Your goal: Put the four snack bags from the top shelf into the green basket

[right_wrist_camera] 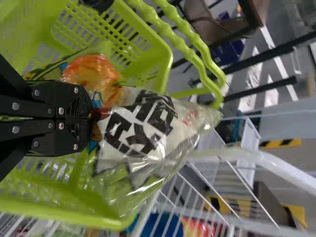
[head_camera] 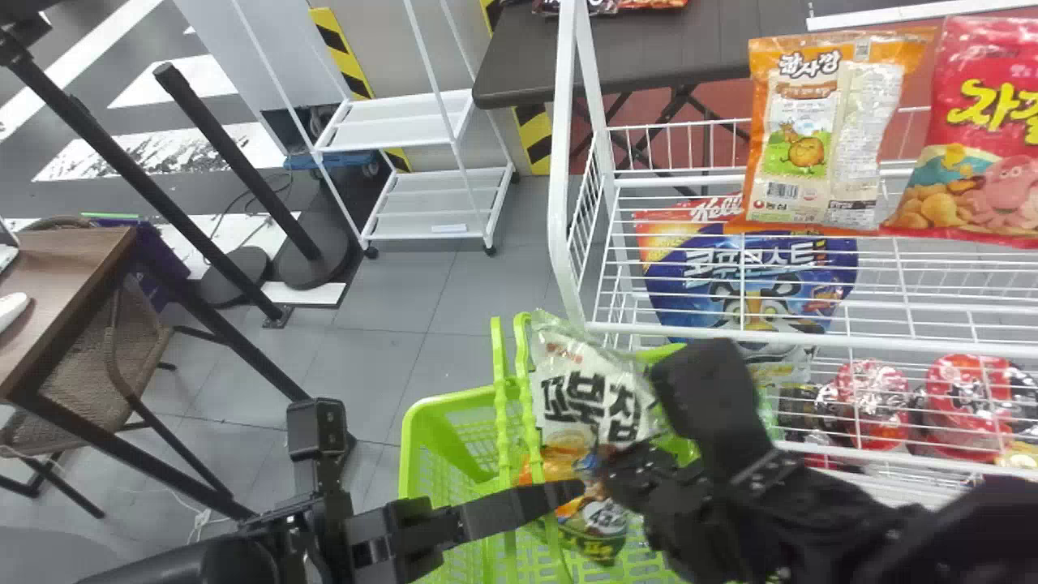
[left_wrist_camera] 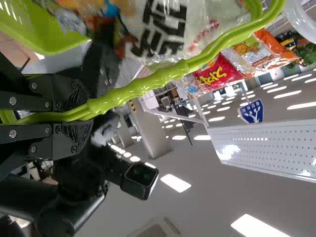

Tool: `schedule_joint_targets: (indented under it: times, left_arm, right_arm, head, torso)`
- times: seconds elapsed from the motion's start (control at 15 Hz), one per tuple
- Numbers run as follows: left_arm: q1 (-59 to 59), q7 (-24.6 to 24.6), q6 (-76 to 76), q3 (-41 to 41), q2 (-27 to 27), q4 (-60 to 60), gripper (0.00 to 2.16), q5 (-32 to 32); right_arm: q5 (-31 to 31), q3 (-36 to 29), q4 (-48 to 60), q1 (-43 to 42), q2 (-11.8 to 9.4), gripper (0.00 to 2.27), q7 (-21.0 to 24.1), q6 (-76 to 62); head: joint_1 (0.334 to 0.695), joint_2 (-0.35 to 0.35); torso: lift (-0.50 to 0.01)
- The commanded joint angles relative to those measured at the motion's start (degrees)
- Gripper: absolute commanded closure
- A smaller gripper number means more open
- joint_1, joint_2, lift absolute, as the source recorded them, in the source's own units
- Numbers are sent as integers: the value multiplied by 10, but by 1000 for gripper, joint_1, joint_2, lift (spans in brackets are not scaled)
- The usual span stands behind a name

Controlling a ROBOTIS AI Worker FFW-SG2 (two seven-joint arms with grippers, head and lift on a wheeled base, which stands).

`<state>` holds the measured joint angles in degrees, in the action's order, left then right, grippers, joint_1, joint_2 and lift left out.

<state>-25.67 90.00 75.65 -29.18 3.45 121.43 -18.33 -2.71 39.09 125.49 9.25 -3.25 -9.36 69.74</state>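
In the head view, my right gripper is shut on a white snack bag with black lettering, held over the green basket. My left gripper grips the basket's handles. An orange bag and a pink-red bag stand on the top shelf. In the left wrist view, the left gripper is closed around the green handles. The right wrist view shows the right gripper pinching the white bag; whether the orange part belongs to it, I cannot tell.
The white wire rack rises right beside the basket. Its lower levels hold a blue bag and red round packs. Behind it is a dark table. A brown table and black posts are at the left.
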Motion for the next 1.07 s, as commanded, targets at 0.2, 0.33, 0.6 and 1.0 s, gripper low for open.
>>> schedule_joint_targets:
  times: [0.2, 0.33, 0.6, 1.0]
  left_arm:
    - [-1, 6, 3, 1, 0, 2, 2148, -1]
    - [-2, 6, 3, 2, 1, 3, 2148, -2]
    - [-3, 6, 3, 0, 3, 1, 2148, -5]
    - [0, 6, 3, 1, 3, -2, 2148, -5]
  right_arm:
    - [-26, 65, -159, -89, 33, 2243, 0, 42]
    - [-36, 64, -186, -103, 33, 1339, 0, 18]
    - [-43, -1, -96, -48, 31, 39, -29, 11]
    - [-92, -246, 117, 42, -29, 60, -48, 69]
  head:
    - [695, 350]
    - [695, 350]
    - [695, 350]
    - [695, 350]
  torso:
    - [0]
    - [0]
    - [0]
    - [0]
